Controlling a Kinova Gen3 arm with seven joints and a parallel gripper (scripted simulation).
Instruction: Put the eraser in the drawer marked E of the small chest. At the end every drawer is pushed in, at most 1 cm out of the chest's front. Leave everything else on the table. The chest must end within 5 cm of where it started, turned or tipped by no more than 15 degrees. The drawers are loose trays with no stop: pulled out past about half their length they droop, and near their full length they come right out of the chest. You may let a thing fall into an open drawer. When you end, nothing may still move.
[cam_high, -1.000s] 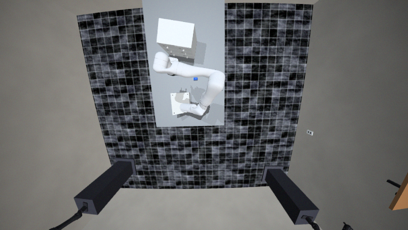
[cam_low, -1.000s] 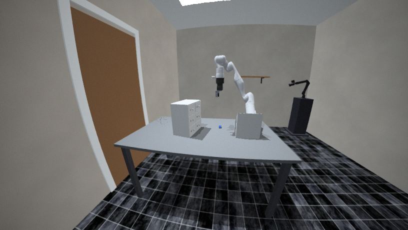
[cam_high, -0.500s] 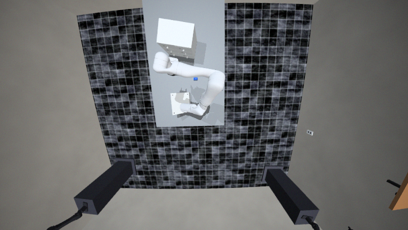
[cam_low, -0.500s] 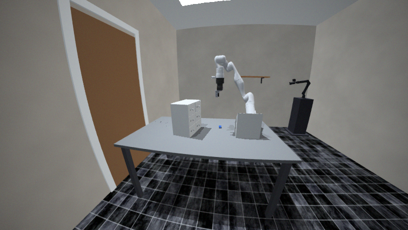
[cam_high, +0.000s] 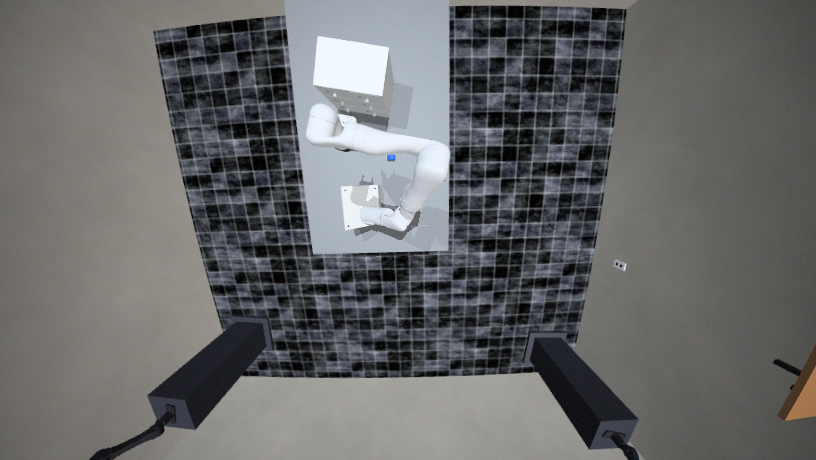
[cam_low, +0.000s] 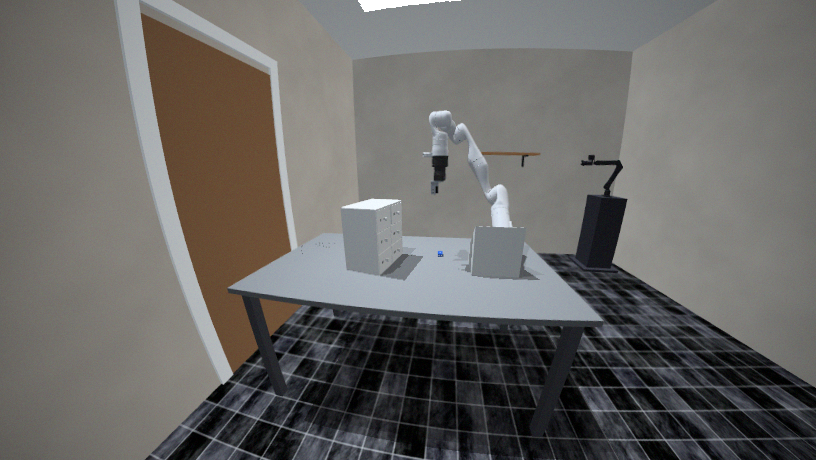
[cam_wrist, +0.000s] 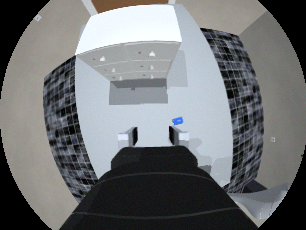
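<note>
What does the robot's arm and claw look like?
The arm is white and smooth, with rounded, tube-like parts. Near the claw it turns black. The claw has two short fingers, silvery grey outside with dark pads inside.

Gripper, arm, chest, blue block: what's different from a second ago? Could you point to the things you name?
Nothing visibly changed. The gripper (cam_low: 434, 188) (cam_wrist: 153, 133) is open above the table, nothing taken or let go; the arm (cam_high: 394, 142) (cam_low: 477, 162), chest (cam_high: 351, 65) (cam_low: 362, 237) (cam_wrist: 130, 30) and blue block (cam_high: 390, 157) (cam_low: 440, 253) (cam_wrist: 177, 121) stayed put.
</note>
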